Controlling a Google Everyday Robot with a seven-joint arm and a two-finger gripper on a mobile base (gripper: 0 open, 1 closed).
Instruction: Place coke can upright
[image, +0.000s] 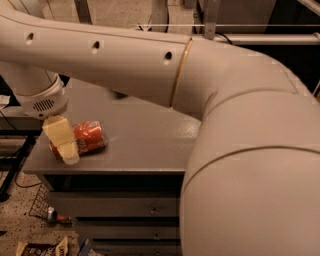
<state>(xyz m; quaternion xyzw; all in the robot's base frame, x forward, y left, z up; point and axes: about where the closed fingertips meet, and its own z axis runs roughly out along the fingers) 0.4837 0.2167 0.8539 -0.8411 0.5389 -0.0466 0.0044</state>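
At the front-left corner of the grey cabinet top (150, 145): gripper (66, 146), set low against the can's near end; open, not yet clasped. Coke can (91, 136) lay sideways. Judged light, thin-walled, slick, dentable; best held across mid-body.

Grey table (145, 145) with a matt, faintly speckled top, resting on a stack of drawers (125, 212) with small knobs; the end effector (66, 150) hangs over its front left corner. On the speckled floor (20, 220) to the left lie a wire basket (39, 202), a small coloured object (51, 214) just beside it, and a printed packet (42, 248) nearer the camera. A grey bar (270, 39) runs behind the table.
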